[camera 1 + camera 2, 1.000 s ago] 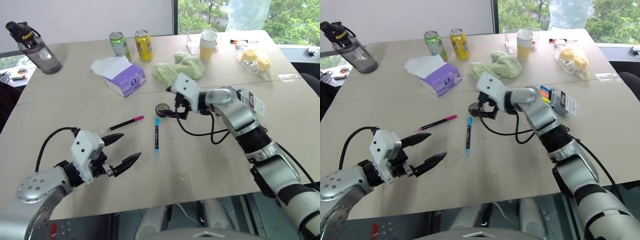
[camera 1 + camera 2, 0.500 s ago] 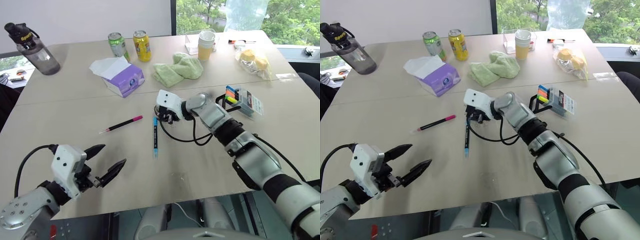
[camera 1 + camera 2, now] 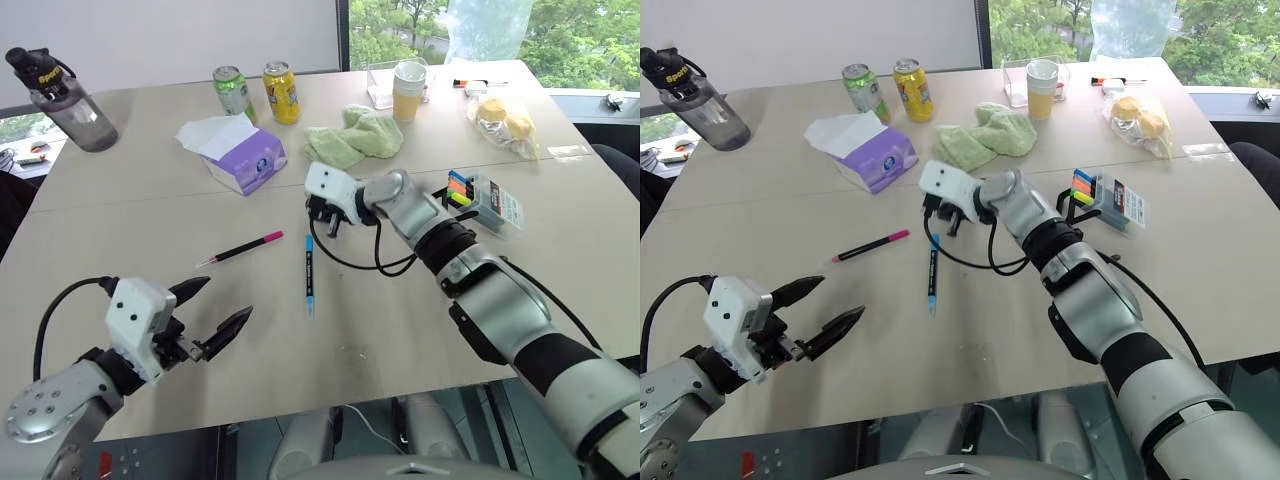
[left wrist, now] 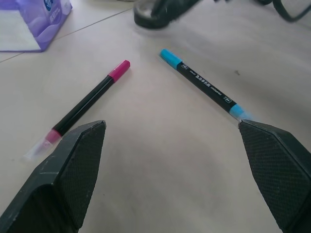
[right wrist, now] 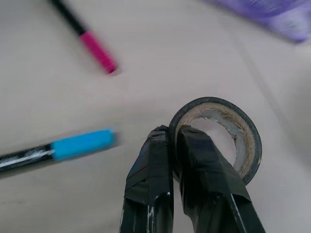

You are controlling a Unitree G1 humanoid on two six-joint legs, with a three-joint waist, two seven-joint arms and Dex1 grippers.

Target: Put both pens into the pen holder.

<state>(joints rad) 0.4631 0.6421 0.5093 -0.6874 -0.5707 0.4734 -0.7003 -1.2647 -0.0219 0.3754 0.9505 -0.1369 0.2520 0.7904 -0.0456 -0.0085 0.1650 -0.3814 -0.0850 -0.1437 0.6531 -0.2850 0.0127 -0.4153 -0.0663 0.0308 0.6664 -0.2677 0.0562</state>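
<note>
Two pens lie on the table. The black one with the pink end point(image 3: 245, 247) is to the left, and the black one with light-blue ends point(image 3: 310, 272) is in the middle. My right gripper point(image 3: 322, 220) hovers just beyond the blue pen's far end. It is shut, with its fingertips point(image 5: 160, 138) pressed together over the rim of a black tape roll point(image 5: 228, 131). My left gripper point(image 3: 228, 298) stands open low over the near table, short of both pens, which lie between its fingers point(image 4: 73, 170) in the left wrist view. The pen holder point(image 3: 480, 198) with coloured marker tips stands to the right.
A purple tissue box point(image 3: 245, 155), two cans point(image 3: 235, 90), a green cloth point(image 3: 360, 135), stacked paper cups point(image 3: 408, 88), a water bottle point(image 3: 65, 90) and a bag of yellow items point(image 3: 505, 120) stand along the far side. A black cable loops under my right wrist.
My right gripper has shifted left across the table to the blue pen's far end, over the tape roll. The left gripper has stayed open near the front edge.
</note>
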